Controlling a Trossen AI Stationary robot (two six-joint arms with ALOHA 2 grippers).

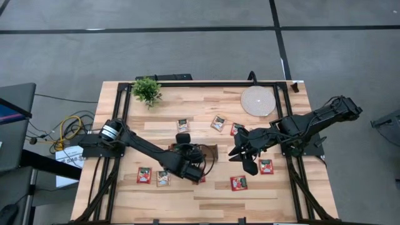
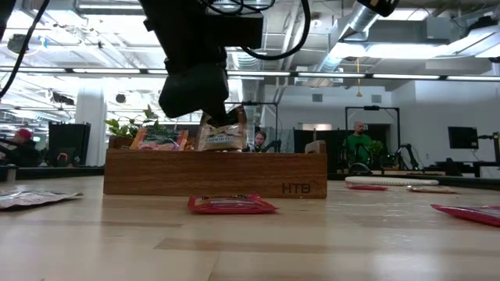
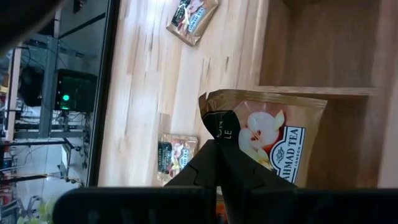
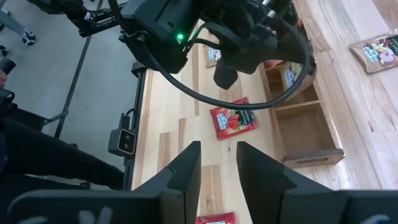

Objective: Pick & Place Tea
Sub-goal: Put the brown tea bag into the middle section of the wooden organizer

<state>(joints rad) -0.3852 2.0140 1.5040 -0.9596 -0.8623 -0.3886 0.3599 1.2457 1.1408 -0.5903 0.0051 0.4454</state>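
Wide wooden tabletop (image 1: 262, 194) below both arms, with red tea sachets scattered on it well apart from each other. Long wooden tray (image 2: 215, 172) directly under the left pincer (image 3: 217, 152), at the middle of the tabletop. Left pincer clamped together on the top edge of one beige tea sachet (image 3: 273, 140), hanging upright over a tray compartment, beside two sachets already standing inside. Probably the placing step. To do well: lower straight down until the bottom edge of the sachet sits inside the walls, keep it upright, then release and lift vertically, not sideways. Divider wall (image 3: 317, 91) just beside the sachet, so little room on that side; more room along the length of the compartment. Risk of catching the neighbouring sachets when coming down. Right pincer (image 4: 217, 163) with fingers apart and empty, hovering over bare wood to the right of the tray, a red sachet (image 4: 233, 119) ahead of it. Left arm cable and wrist close in front of the right pincer, so better to wait before reaching there.
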